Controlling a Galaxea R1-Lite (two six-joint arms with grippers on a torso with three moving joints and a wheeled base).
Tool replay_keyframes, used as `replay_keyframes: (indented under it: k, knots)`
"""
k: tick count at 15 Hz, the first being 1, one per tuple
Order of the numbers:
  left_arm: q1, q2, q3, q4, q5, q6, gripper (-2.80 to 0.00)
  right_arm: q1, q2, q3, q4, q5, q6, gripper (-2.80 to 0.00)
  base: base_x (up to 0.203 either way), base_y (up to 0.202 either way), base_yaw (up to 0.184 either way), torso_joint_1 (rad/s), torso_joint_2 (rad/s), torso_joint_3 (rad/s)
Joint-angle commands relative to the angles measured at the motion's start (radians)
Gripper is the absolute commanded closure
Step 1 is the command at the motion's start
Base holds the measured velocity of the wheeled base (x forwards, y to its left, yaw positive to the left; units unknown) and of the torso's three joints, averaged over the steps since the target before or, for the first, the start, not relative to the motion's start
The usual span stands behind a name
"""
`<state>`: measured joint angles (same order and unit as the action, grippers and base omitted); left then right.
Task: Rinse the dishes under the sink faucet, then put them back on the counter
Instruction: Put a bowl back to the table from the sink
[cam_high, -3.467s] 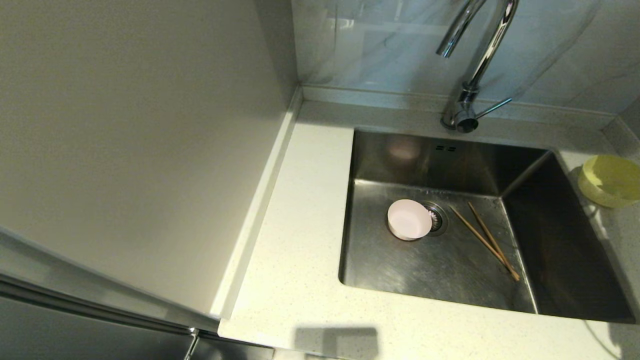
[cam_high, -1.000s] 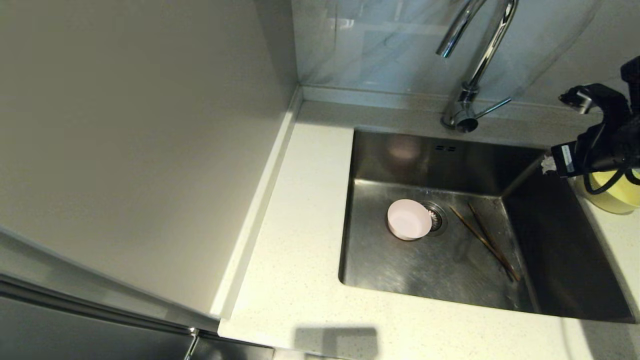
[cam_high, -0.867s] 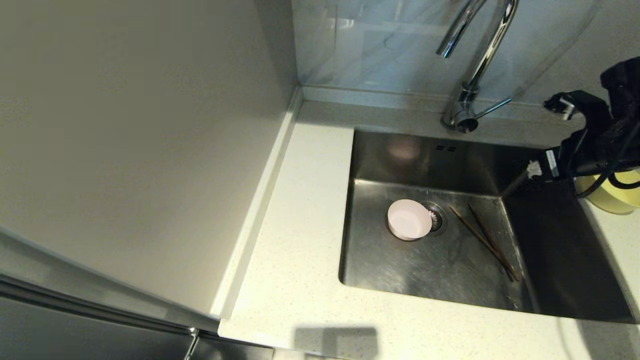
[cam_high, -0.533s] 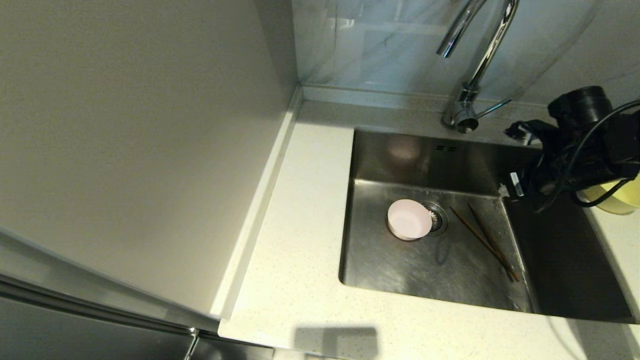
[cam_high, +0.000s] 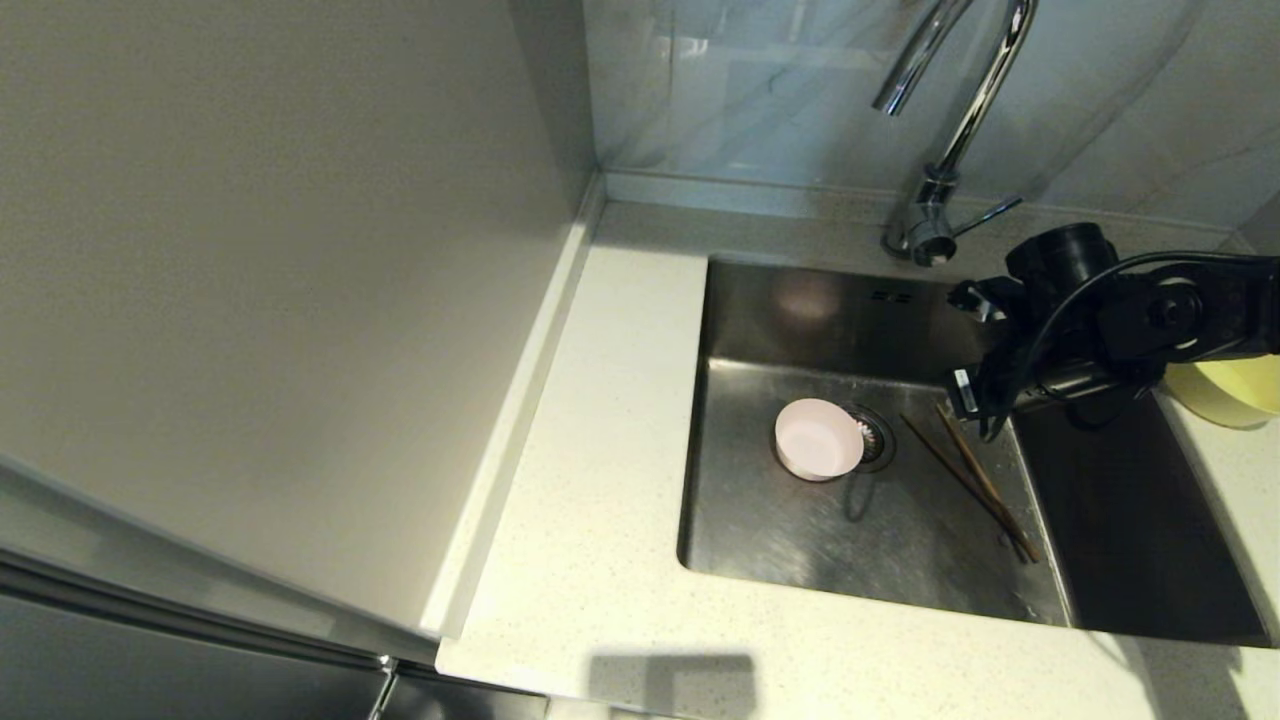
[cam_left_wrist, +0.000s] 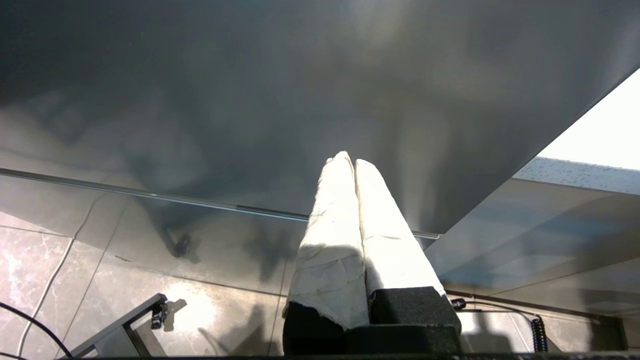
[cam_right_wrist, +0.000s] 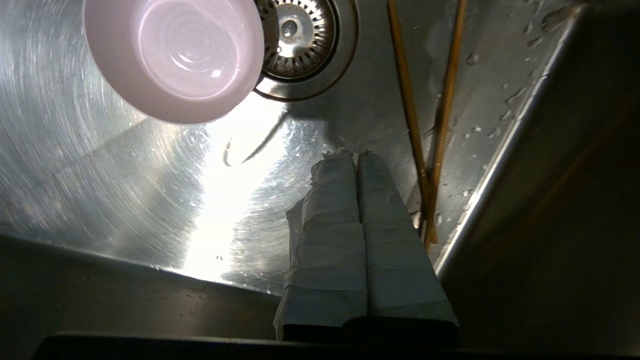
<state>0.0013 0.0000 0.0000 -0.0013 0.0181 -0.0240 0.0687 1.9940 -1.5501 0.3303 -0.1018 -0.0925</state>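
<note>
We are seeing the right gripper (cam_right_wrist: 354, 156) hanging over the sink (cam_high: 800, 530), fingers clenched empty, beside the chopsticks (cam_high: 968, 482); left gripper (cam_left_wrist: 353, 161) parked, fingers clenched

Off-white speckled desk (cam_high: 610, 480) wraps a square steel sink (cam_high: 800, 530). Yellow bowl (cam_high: 1225, 390) sits on the desk at the sink's 3 o'clock. On the sink floor: pink bowl (cam_high: 818, 438) touching the drain (cam_high: 875, 436), chopsticks (cam_high: 970, 482) at the drain's 4 o'clock.
</note>
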Motion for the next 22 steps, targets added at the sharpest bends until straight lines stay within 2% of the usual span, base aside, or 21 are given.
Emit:
replay_keyframes:
  k: [1,3,10,15,19,22]
  knots:
    - [0.0,-0.003,0.0,0.0,0.0,-0.001,0.0,0.006,0.037,-0.011,0.001,-0.004,0.013,-2.8,0.0,0.0,0.0,0.0,0.0,0.0]
    - [0.0,-0.003,0.0,0.0,0.0,-0.001,0.0,0.011,0.041,-0.021,0.001,-0.009,0.031,-2.8,0.0,0.0,0.0,0.0,0.0,0.0]
    - [0.0,-0.003,0.0,0.0,0.0,-0.001,0.0,0.097,0.126,-0.047,0.006,-0.024,0.212,-2.8,0.0,0.0,0.0,0.0,0.0,0.0]
    - [0.0,-0.003,0.0,0.0,0.0,-0.001,0.0,0.115,0.217,-0.101,0.001,-0.056,0.217,-2.8,0.0,0.0,0.0,0.0,0.0,0.0]
    - [0.0,-0.003,0.0,0.0,0.0,-0.001,0.0,0.113,0.292,-0.199,-0.003,-0.122,0.218,-2.8,0.0,0.0,0.0,0.0,0.0,0.0]
    - [0.0,-0.003,0.0,0.0,0.0,-0.001,0.0,0.112,0.336,-0.232,-0.086,-0.142,0.217,-2.8,0.0,0.0,0.0,0.0,0.0,0.0]
